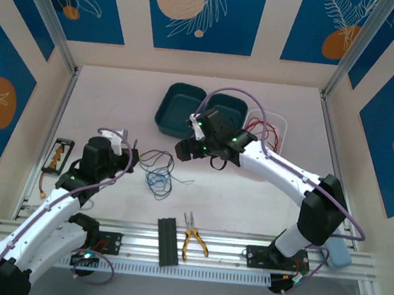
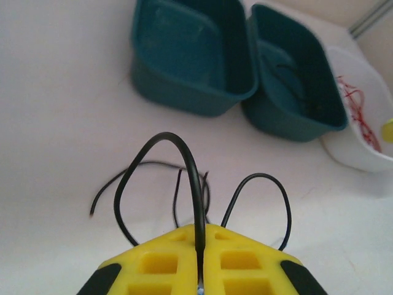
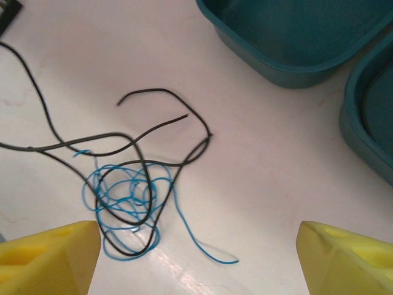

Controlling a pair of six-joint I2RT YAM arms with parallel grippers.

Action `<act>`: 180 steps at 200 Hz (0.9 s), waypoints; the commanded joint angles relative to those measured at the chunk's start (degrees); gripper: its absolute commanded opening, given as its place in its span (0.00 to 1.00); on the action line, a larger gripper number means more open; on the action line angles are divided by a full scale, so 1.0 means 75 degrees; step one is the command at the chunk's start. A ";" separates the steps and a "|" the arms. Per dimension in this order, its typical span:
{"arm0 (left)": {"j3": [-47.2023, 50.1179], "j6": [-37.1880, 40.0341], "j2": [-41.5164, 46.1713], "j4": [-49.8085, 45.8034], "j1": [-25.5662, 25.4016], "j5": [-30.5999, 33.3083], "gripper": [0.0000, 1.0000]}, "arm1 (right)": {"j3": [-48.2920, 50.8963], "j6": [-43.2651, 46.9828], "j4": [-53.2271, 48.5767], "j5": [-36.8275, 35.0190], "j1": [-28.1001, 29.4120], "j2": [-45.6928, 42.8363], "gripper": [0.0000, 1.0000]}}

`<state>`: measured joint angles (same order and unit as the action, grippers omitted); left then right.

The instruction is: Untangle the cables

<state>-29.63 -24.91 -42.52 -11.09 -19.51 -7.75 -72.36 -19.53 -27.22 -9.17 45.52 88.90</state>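
On the white table (image 1: 116, 103) lies a tangle of cables, thin black strands looped through a blue one (image 1: 158, 179). My left gripper (image 1: 129, 155) stands just left of the tangle. In the left wrist view, that left gripper (image 2: 201, 232) is shut on a black cable (image 2: 184, 153) that arches up from between its yellow fingers. My right gripper (image 1: 182, 150) hovers above the tangle's right side, and in its wrist view the right gripper (image 3: 198, 258) is wide open with nothing between its fingers. The blue cable (image 3: 123, 196) and a black cable (image 3: 153, 92) lie below and to the left of it. Red cables (image 1: 270, 131) sit in a white tub (image 1: 284, 122).
Two teal bins (image 1: 176, 113) (image 1: 238, 108) stand at the back, left of the white tub (image 2: 362, 153). Yellow-handled pliers (image 1: 194, 238) and a black strip (image 1: 166, 241) rest on the front rail. A black holder (image 1: 57, 154) sits at the left edge.
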 commanded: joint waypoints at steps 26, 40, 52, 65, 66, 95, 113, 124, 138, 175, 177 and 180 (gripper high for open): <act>-0.0774 0.0490 -0.0284 0.0690 0.0102 -0.0537 0.07 | 0.0349 -0.0355 0.1056 0.0875 -0.0033 -0.0338 0.80; -0.0916 0.0413 -0.0438 0.0719 0.0104 -0.0631 0.07 | 0.0408 -0.0424 0.1137 0.1004 -0.0022 -0.0288 0.78; -0.1004 0.0339 -0.0514 0.0742 0.0105 -0.0734 0.07 | 0.0467 -0.0477 0.1191 0.1011 -0.0010 -0.0224 0.77; -0.1062 0.0254 -0.0541 0.0742 0.0101 -0.0801 0.07 | 0.0496 -0.0510 0.1198 0.0971 -0.0022 -0.0155 0.77; -0.1064 0.0247 -0.0547 0.0741 0.0109 -0.0804 0.07 | 0.0496 -0.0518 0.1201 0.0968 -0.0022 -0.0151 0.77; -0.1101 0.0143 -0.0445 0.0707 0.0095 -0.0865 0.07 | 0.0629 -0.0502 0.1352 0.1008 -0.0075 0.0019 0.76; -0.1101 0.0110 -0.0397 0.0680 0.0098 -0.0908 0.07 | 0.0624 -0.0591 0.1388 0.1066 -0.0136 0.0230 0.75; -0.1107 0.0105 -0.0367 0.0619 0.0105 -0.0941 0.07 | 0.0598 -0.0620 0.1435 0.1167 -0.0163 0.0380 0.74; -0.1101 0.0065 -0.0354 0.0600 0.0105 -0.1005 0.07 | 0.0539 -0.0647 0.1453 0.1231 -0.0145 0.0588 0.73; -0.1087 -0.0029 -0.0355 0.0578 0.0103 -0.1085 0.07 | 0.0285 -0.0779 0.1518 0.1462 -0.0069 0.1140 0.65; -0.1097 -0.0025 -0.0354 0.0577 0.0104 -0.1087 0.07 | 0.0261 -0.0797 0.1520 0.1481 -0.0069 0.1168 0.64; -0.1085 -0.0030 -0.0360 0.0566 0.0097 -0.1094 0.07 | 0.0236 -0.0816 0.1529 0.1513 -0.0069 0.1204 0.63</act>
<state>-36.16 -24.12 -46.04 -7.29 -19.51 -14.00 -68.55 -24.40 -17.06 -0.80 44.62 95.85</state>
